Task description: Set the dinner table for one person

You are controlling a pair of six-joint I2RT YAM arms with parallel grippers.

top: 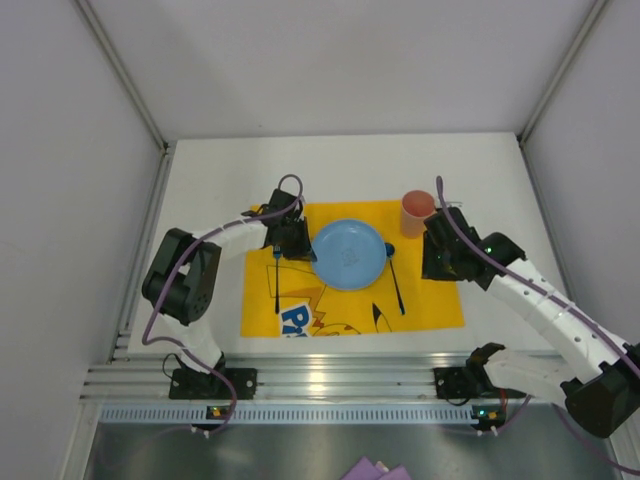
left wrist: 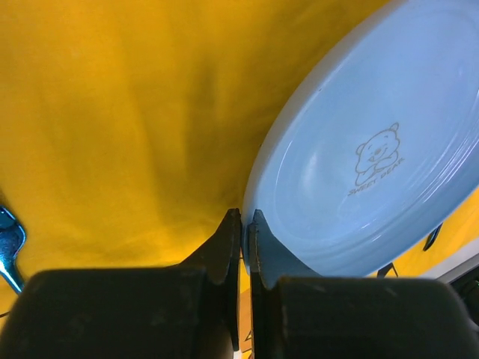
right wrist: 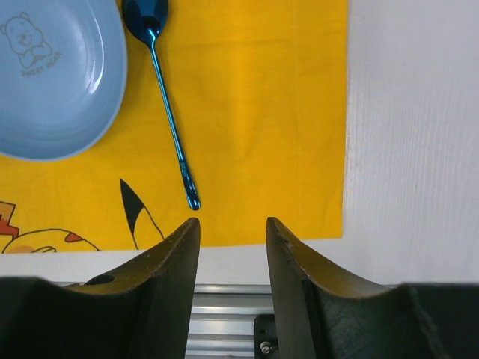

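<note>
A light blue plate [top: 348, 254] lies in the middle of a yellow cartoon-printed placemat [top: 430, 300] on the white dinner table [top: 220, 180]. My left gripper [top: 303, 246] is at the plate's left rim. In the left wrist view its jaws [left wrist: 245, 218] are closed on the rim of the plate [left wrist: 374, 164]. A blue fork [top: 276, 275] lies left of the plate and a blue spoon [top: 396, 280] right of it. An orange cup [top: 417, 212] stands at the mat's far right corner. My right gripper [top: 437, 255] is open and empty, just near of the cup, over the mat's right edge [right wrist: 232, 224].
The right wrist view shows the spoon [right wrist: 168, 127], part of the plate [right wrist: 52, 82], the mat [right wrist: 262, 112] and bare white table [right wrist: 412, 149] to its right. An aluminium rail [top: 320, 385] runs along the near edge. White walls enclose the table.
</note>
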